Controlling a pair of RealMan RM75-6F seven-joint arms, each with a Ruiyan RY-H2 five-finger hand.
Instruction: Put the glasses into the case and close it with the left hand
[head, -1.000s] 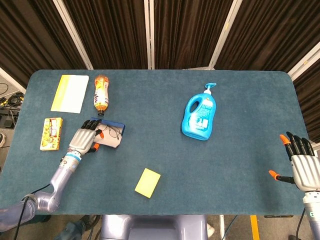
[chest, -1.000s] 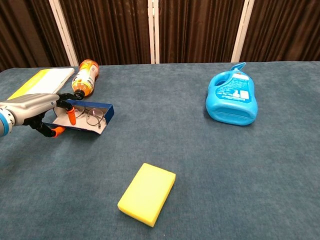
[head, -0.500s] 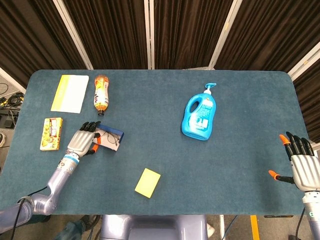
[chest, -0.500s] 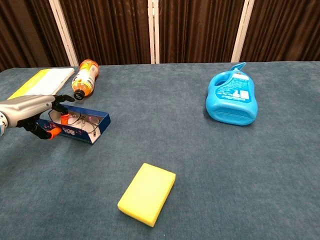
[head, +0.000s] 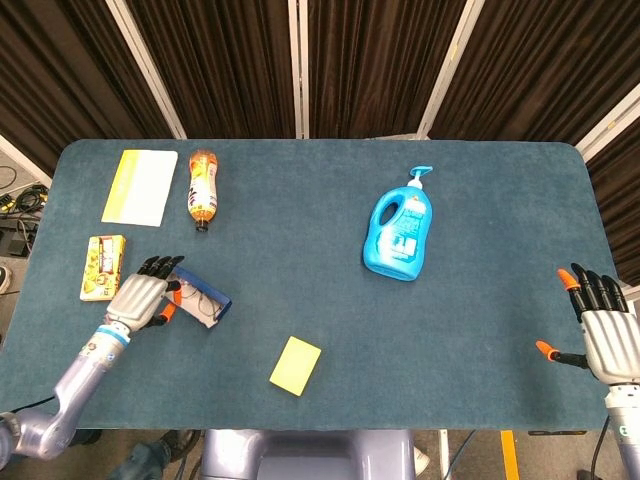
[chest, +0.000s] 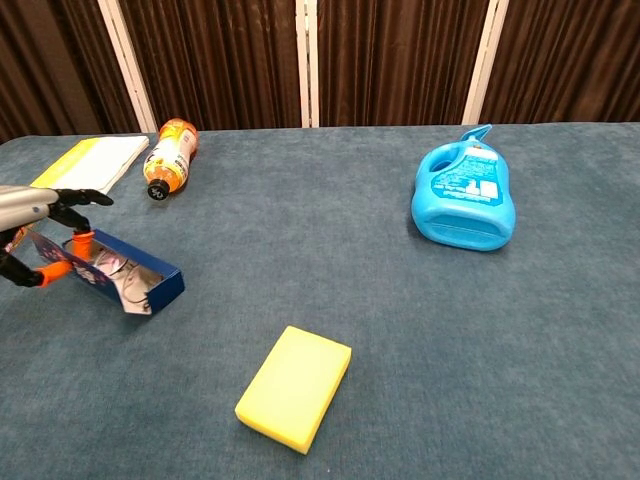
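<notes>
The left robot hand (head: 140, 298) grips the open blue case (chest: 125, 279) with the glasses (chest: 110, 266) inside, on the counter (head: 330, 320); the right robot hand (head: 603, 328) hangs released, fingers spread.

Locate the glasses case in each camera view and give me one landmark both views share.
Head view: the glasses case lies at lower left, held by the left hand, right of the yellow snack box.
Chest view: the case sits at the left edge, mid-height, open, with the left hand on its left end.
Shared landmark: the yellow sponge, to the case's lower right in both.
</notes>
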